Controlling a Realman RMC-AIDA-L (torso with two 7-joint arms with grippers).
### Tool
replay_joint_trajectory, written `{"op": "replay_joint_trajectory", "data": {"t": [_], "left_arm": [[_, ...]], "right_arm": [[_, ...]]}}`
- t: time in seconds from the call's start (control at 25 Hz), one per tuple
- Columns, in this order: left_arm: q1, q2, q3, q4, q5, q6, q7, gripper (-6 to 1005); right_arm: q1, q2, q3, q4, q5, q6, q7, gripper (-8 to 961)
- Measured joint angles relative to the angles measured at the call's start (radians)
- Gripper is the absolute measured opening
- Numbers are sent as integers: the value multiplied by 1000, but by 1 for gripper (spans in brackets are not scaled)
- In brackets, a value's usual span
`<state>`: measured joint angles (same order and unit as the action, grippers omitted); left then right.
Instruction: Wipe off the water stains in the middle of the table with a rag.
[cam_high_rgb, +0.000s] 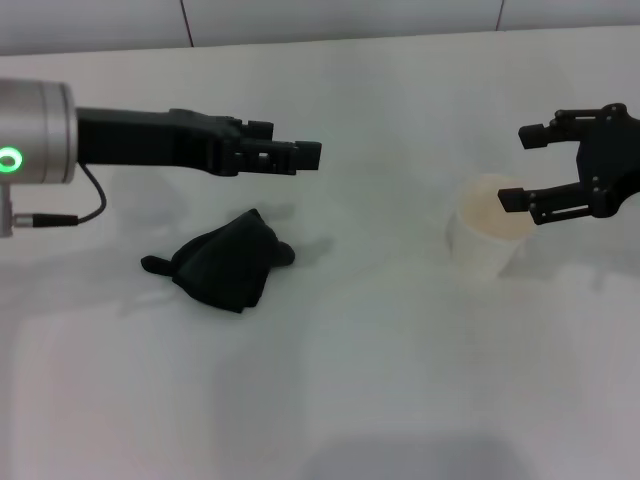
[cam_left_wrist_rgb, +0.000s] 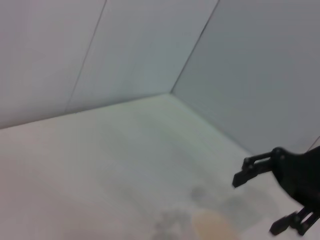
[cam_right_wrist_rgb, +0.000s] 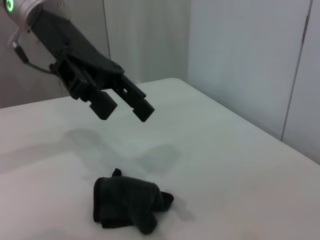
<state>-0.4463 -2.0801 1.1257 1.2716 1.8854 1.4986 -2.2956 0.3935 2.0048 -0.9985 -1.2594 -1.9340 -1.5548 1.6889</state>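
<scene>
Rag (cam_high_rgb: 226, 262) lies crumpled on the table (cam_high_rgb: 380, 380), left of centre, held by neither arm. Left gripper (cam_high_rgb: 305, 154) hovers above it, fingers wide apart, empty. Right gripper (cam_high_rgb: 530, 168) hangs wide open just beside the cup (cam_high_rgb: 487, 238), gripping nothing. Cup contents cannot be made out. No stains discernible mid-table, possibly too faint; this fits wiping either pending or finished.

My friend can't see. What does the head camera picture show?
A crumpled black rag lies on a white table, with the left gripper in the air above it. On the right, the open right gripper is beside a pale cup.
</scene>
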Motion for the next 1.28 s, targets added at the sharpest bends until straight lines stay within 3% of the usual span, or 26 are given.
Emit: {"op": "replay_joint_trajectory", "data": {"t": [0.12,0.28,0.72,0.92,1.28], "left_arm": [[20,1,-40,-114,-95,3,117,894],[26,3,-85,-269,-125,-1,266,894],[79,1,-155,-621,-242,29,1018,894],[123,3,-157,-659,-275,37,1080,891],[158,35,-174,-665,-209,63,1009,858]], "right_arm": [[-2,2,0,0,1,-6,1,830],[-6,6,-2,1,3,-10,1,830],[-23,6,-8,29,41,-7,-10,830],[-39,6,-12,67,50,-9,-75,830],[-75,6,-39,122,59,-2,-265,830]]}}
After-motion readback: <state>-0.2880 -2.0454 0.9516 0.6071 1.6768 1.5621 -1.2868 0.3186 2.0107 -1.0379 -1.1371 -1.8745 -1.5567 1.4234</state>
